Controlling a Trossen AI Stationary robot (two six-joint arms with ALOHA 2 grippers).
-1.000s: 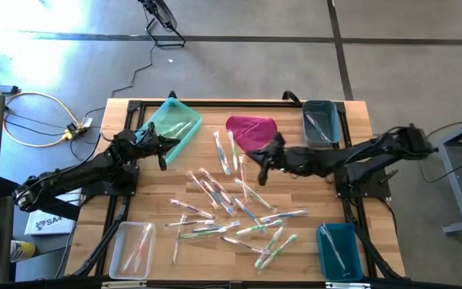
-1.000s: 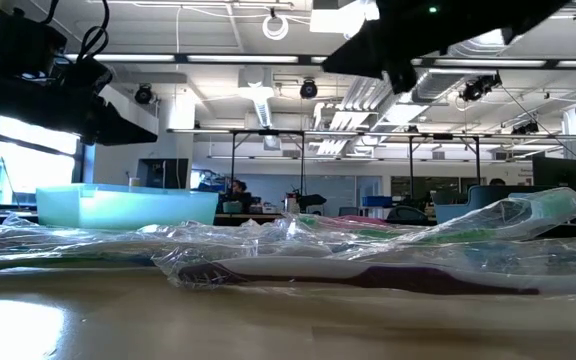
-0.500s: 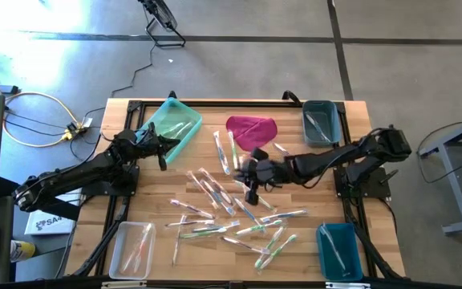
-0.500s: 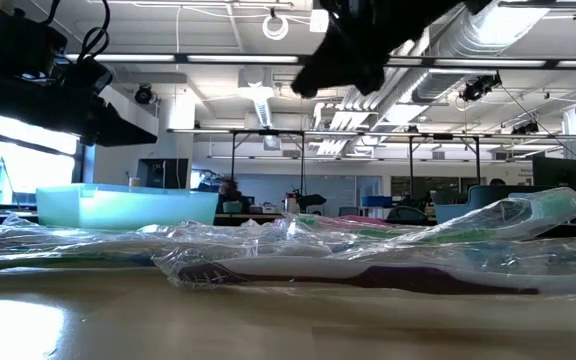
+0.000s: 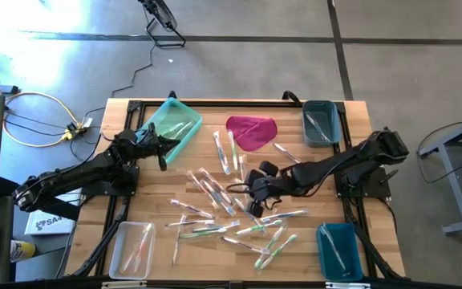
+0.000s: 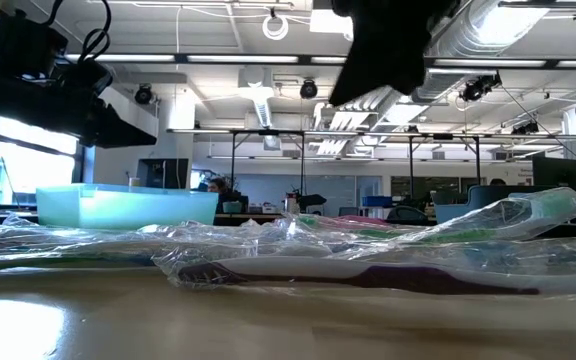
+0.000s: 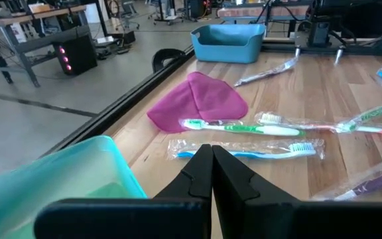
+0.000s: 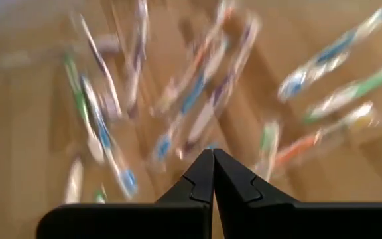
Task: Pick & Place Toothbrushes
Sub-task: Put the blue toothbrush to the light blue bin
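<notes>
1. Since the earlier frames the right gripper [image 5: 253, 189] has swung from beside the magenta cloth [image 5: 252, 131] out over the middle of the table [image 5: 311, 201]; it now hangs above the scattered toothbrushes [image 5: 239, 210], fingers pressed together and holding nothing.
2. The left gripper [image 5: 164, 152] has not moved: it waits near the table's far left corner, just beside the teal tray [image 5: 175, 124], its fingers [image 7: 207, 174] closed on nothing.
3. The toothbrushes lie loose in clear wrappers across the table's middle, spreading toward the near edge; none has shifted.
4. The high view shows the containers: a grey-blue bin [image 5: 322, 123] at the far right corner, a blue bin [image 5: 339, 250] at the near right corner and a clear tray [image 5: 131, 249] at the near left corner, each with brushes inside.
5. The left wrist view shows a green brush [image 7: 241, 127] and a blue brush [image 7: 244, 149] lying side by side just near the cloth.
6. The right wrist view looks down on the brushes, but blurred.
7. The low view shows wrapped brushes [image 6: 368, 262] close up, the right arm a dark shape overhead, and a workshop room behind.
8. Cables [image 5: 34, 120] lie on the floor beyond the table's left edge.
</notes>
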